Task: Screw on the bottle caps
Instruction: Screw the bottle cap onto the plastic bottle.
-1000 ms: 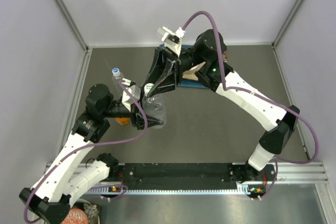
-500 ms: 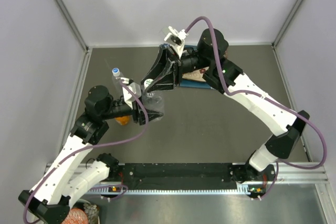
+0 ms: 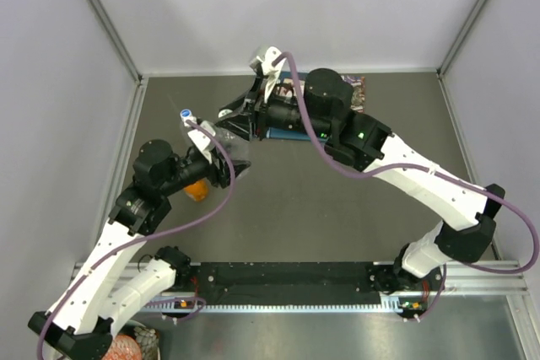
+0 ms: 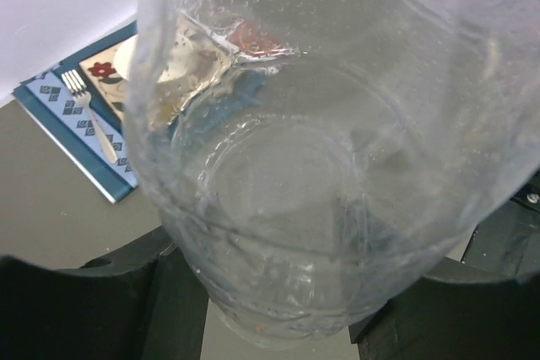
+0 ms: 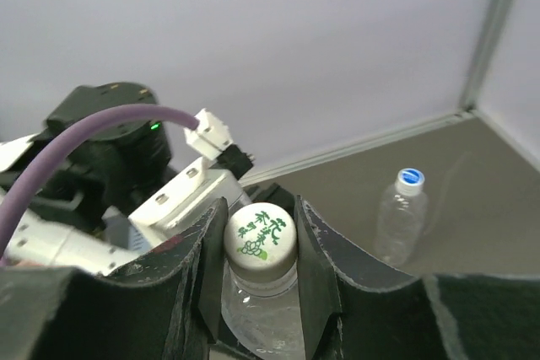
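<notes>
The right gripper (image 5: 260, 227) is pinching the small white cap (image 5: 260, 239) at lower centre, while the left gripper (image 4: 270, 297) is clasping the light, probably crushable bottle (image 4: 321, 124) around its body.

The table (image 3: 337, 229) is open midway along its near edge; the right arm (image 3: 422, 179) slants over its right half, a blue mat (image 4: 52, 114) lies by the far edge, and the left arm (image 3: 126, 233), capped bottle (image 3: 187, 120) and orange bottle (image 3: 197, 190) crowd its left side.

The bottle (image 4: 337, 166) overflows the left wrist view, top cut off (mat (image 4: 59, 115) blurred through it). From above, the left arm (image 3: 156, 176) half hides the orange bottle (image 3: 197, 190).
</notes>
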You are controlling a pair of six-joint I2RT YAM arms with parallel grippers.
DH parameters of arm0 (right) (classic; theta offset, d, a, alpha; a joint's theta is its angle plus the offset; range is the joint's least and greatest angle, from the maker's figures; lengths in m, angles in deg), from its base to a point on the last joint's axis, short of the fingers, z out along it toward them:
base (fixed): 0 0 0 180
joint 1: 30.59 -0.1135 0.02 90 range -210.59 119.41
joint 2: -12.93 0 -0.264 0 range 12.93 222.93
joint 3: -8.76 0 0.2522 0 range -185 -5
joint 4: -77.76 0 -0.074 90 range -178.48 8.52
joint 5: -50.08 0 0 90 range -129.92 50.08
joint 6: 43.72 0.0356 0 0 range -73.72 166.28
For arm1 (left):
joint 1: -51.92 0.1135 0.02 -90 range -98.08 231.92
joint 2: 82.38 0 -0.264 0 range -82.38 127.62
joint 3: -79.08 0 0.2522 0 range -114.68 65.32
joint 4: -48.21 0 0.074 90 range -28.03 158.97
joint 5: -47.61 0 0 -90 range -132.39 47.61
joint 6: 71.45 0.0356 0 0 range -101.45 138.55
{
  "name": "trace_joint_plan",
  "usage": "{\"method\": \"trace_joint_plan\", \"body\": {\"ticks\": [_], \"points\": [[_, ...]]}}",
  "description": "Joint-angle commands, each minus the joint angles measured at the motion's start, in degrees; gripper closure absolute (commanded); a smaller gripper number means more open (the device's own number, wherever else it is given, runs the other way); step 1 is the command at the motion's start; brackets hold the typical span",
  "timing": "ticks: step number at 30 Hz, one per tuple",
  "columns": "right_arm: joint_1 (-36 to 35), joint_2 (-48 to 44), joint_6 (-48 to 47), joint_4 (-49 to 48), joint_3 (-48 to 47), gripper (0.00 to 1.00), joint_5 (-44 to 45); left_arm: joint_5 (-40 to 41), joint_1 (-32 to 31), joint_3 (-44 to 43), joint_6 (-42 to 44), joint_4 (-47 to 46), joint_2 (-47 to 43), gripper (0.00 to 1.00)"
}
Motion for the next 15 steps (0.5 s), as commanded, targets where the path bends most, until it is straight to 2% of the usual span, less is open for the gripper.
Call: {"method": "trace_joint_plan", "body": {"ticks": [1,5,6,7,9,10,13,15], "points": [[-9.02,2.73,-1.35,13.89,0.01,1.0,19.39,8.3,0.46,-4.36,-3.8,-8.36,0.15,0.98],[-11.5,3.0,-1.7,13.8,0.0,1.0,28.2,8.39,0.55,-4.1,-4.5,-8.88,0.15,0.98],[-11.68,2.82,-1.44,13.63,0.01,0.97,28.91,8.21,0.55,-4.01,-4.5,-8.88,-0.03,0.98],[-11.59,2.65,-0.83,13.62,0.09,0.87,29.35,7.95,0.64,-3.75,-4.59,-9.06,-0.11,0.98],[-11.68,1.6,-0.56,13.62,0.1,0.74,29.88,7.16,0.73,-3.4,-4.59,-9.06,-0.29,0.99],[-11.59,1.16,-0.47,13.54,-0.17,0.58,30.06,6.29,0.81,-2.88,-4.59,-9.06,-0.38,0.99],[-10.71,-2.0,-0.04,13.54,-1.05,0.37,26.38,2.35,0.99,-2.0,-4.77,-9.23,-0.64,0.99],[-8.53,-4.89,0.67,13.54,-1.57,0.27,21.39,0.92,0.99,-1.38,-5.03,-9.76,-0.91,0.99]]}}
